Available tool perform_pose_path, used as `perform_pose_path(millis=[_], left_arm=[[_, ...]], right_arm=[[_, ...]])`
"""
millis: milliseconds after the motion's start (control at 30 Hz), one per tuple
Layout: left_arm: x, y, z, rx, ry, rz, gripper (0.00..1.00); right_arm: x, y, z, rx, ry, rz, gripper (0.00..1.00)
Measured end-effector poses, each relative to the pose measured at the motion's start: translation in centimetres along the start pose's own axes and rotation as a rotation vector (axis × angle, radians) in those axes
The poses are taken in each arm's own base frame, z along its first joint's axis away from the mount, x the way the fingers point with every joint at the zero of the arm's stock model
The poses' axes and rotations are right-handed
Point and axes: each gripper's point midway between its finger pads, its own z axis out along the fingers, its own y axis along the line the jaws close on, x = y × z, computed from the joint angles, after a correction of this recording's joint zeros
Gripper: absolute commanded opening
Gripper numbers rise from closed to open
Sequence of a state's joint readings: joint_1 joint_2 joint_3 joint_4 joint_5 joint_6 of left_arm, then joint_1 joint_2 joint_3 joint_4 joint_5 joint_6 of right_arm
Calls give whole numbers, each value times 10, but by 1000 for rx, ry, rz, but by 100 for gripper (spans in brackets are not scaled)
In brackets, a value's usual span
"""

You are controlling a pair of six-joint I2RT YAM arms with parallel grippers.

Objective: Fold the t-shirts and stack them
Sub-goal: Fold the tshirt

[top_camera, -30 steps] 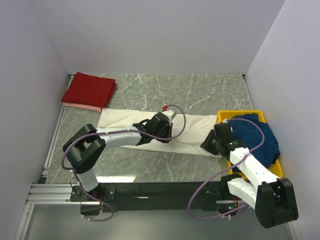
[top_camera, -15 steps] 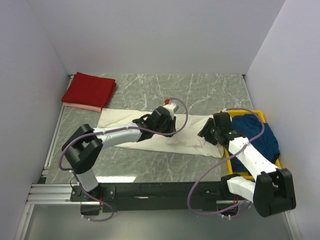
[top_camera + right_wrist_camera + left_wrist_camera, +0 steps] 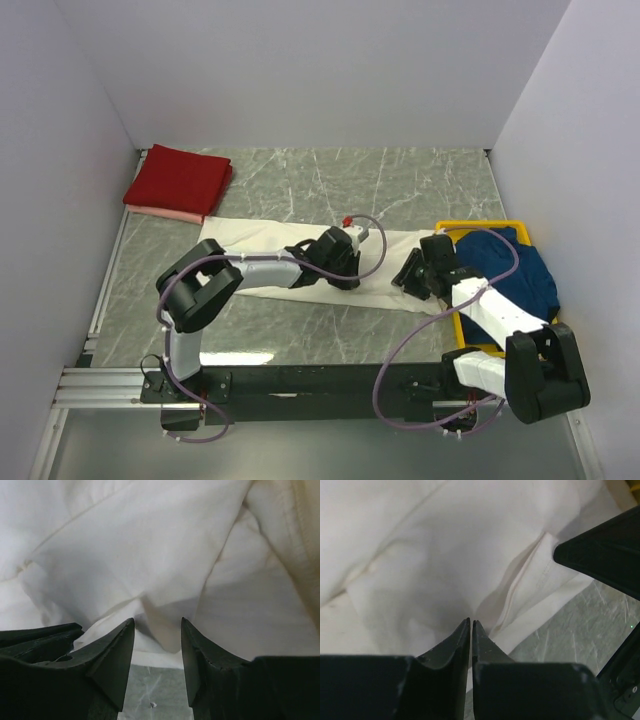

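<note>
Marble tabletop (image 3: 400, 185) past far edge of cream t-shirt (image 3: 235, 238)

Scanning all three views now, and there's nothing to read anywhere: no lettering, label, brand mark, number or sign. The large cream cloth t-shirt (image 3: 235, 240) stretches across the middle of the overhead view and fills both wrist views. It shows only plain fabric, seams and folds, with no legible print or tag.
</note>
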State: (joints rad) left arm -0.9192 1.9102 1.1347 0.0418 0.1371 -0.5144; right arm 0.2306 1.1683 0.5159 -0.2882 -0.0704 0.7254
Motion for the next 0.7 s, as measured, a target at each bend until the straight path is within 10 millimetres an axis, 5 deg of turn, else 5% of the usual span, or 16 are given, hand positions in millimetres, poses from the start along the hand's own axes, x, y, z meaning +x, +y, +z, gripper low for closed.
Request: perform_pose_path(millis=[300,700], left_arm=[[33,-5,-17,38,47,9,11],[-1,-4,-52,0,-62,22,16]], right_arm=[[13,9,-23,-91,-27,-23,49],[7,11,-40,-91,-55,-22,50]])
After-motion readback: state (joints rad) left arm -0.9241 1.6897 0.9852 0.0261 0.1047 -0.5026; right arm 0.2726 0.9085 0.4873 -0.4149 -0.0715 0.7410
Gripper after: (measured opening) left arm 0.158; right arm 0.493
